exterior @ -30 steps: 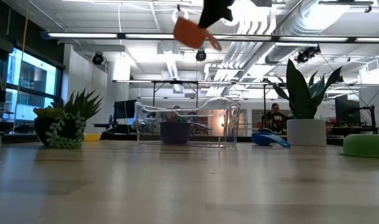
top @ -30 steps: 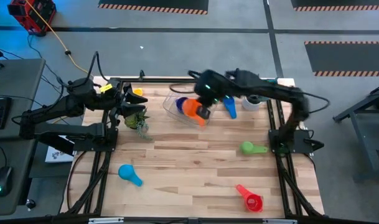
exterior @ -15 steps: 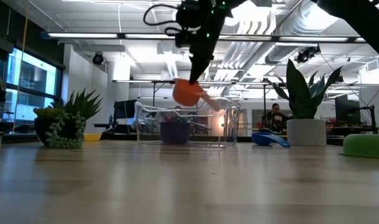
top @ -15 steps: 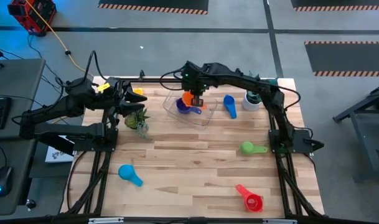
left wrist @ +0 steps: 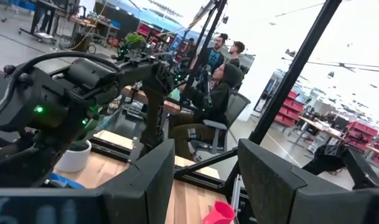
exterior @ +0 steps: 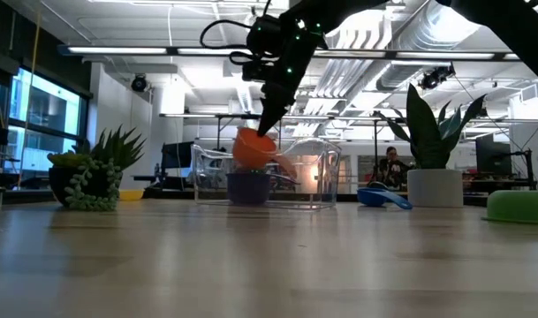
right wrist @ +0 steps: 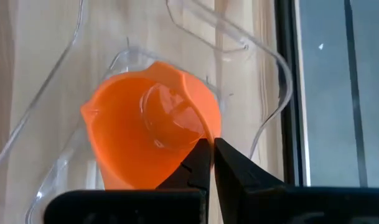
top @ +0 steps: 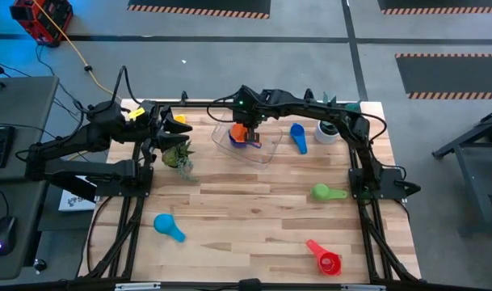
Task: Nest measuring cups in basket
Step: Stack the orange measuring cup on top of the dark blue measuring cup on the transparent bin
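Observation:
The clear basket (top: pixel 266 152) (exterior: pixel 317 177) stands at the table's far middle with a dark blue cup (top: pixel 253 145) (exterior: pixel 248 187) in it. My right gripper (top: pixel 247 121) (right wrist: pixel 209 149) reaches down into it, shut on the orange cup (top: pixel 239 132) (exterior: pixel 253 148), which hangs just over the dark blue one. A blue cup (top: pixel 297 137), a green cup (top: pixel 326 192), a red cup (top: pixel 325 259) and a light blue cup (top: pixel 168 227) lie on the wood. A yellow cup (top: pixel 178 122) shows at the far left by my left gripper (top: pixel 166 136) (left wrist: pixel 208 152), which stands open and level, holding nothing. My right gripper pinches the orange cup's bowl at its rim (right wrist: pixel 203 138), one finger over the inside and one outside. The fingers slant down from above. The cup hangs tilted below them, inside the basket's walls; whether it touches the dark blue cup I cannot tell.
A small green potted plant (top: pixel 177 153) (exterior: pixel 90 181) stands below my left gripper. A tall plant in a white pot (top: pixel 328 129) (exterior: pixel 435 181) stands at the far right, beside the blue cup. People sit in the room beyond the table (left wrist: pixel 217 93).
My right gripper has come down from high over the table into the basket, shifting a little toward the far left and rolling at the wrist. The orange cup has sunk with it, from well above the basket's rim to just over the dark blue cup, and has tipped.

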Controlling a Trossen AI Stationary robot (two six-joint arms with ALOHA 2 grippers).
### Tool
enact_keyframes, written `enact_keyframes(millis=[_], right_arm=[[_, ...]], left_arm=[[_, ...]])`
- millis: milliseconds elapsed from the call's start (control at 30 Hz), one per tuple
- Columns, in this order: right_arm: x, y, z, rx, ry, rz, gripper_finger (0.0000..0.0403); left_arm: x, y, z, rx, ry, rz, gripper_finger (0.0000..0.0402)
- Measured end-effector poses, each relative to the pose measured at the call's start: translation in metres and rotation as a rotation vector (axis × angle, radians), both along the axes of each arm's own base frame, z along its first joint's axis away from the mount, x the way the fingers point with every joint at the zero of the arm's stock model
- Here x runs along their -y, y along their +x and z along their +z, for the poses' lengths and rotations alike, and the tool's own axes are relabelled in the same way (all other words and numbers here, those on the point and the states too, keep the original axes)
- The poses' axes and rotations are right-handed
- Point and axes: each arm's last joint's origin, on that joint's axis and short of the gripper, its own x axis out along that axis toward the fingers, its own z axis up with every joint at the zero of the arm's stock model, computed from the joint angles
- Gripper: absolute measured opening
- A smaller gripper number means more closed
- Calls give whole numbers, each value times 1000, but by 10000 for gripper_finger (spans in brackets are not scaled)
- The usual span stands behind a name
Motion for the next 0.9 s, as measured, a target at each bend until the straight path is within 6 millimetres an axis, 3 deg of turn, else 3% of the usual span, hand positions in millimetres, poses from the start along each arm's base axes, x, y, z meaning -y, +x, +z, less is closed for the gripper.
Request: enact_keyframes(millis=[333, 567, 900], right_arm=[[1, 6, -16, -38, -13, 2, 0], [2, 7, -16, -27, -23, -4, 6], [3, 10, -12, 20, -27, -3, 122]], left_arm=[[0, 1, 0, 5, 1, 0, 166], [0, 1, 1, 11, 3, 0, 166], [0, 1, 1, 10, 3, 0, 166]])
